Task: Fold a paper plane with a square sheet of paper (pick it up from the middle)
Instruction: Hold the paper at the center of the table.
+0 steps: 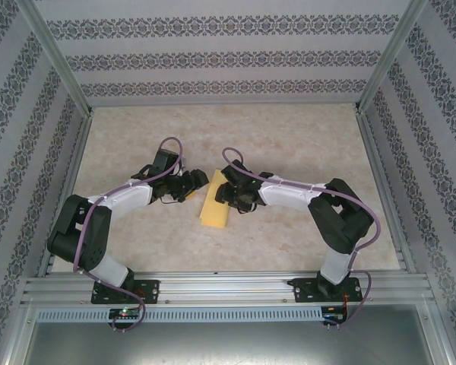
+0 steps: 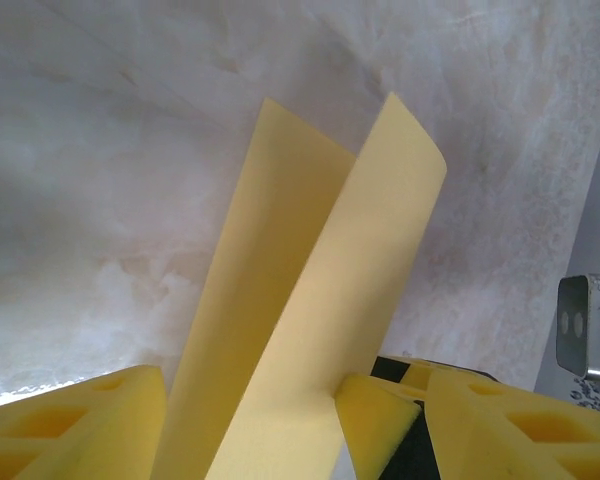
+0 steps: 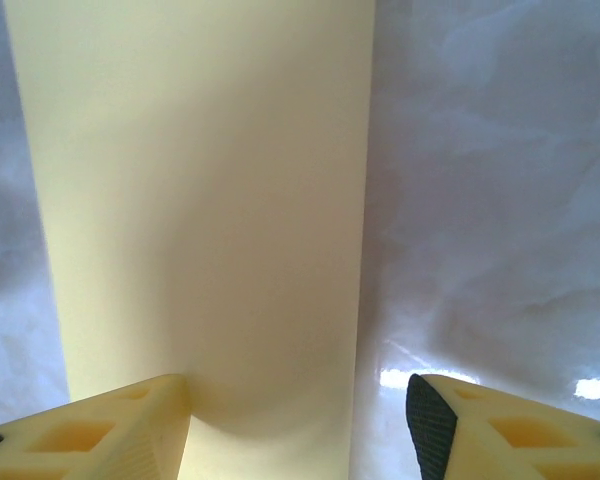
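The square sheet of paper (image 1: pixel 215 205) looks light and floppy (pinch its mid-frame fold) — left claw (image 2: pixel 270 400) half-open near it, not gripping; right claw (image 3: pixel 298 400) open.

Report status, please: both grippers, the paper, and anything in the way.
Left gripper near paper, not gripping. Right gripper open over paper. Paper folded into narrow strip. No obstacle seen.
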Motion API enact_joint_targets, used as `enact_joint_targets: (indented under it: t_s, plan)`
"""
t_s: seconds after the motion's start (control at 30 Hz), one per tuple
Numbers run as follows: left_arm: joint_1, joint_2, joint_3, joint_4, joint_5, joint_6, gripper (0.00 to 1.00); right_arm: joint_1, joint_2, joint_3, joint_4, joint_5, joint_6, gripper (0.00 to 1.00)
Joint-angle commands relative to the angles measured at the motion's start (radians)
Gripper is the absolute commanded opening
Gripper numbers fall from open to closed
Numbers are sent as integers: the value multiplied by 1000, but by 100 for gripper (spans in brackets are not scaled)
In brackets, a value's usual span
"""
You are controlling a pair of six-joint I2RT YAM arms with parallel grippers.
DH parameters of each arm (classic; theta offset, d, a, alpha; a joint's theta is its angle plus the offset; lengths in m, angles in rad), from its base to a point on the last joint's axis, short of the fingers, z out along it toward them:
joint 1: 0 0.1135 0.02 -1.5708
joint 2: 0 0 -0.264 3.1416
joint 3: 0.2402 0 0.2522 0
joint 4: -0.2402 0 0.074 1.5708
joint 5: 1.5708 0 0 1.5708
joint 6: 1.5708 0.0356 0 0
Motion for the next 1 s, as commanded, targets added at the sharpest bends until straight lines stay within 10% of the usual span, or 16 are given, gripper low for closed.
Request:
enact_joint_targets:
  t_s: [0.0,0.97]
  plan:
    - [-9,5,29,-50,-38,18,69,0,49,49,-105,35,-36,62]
    - [11,-43,21,-117,-92,29,69,5,159,168,-241,23,-98,80]
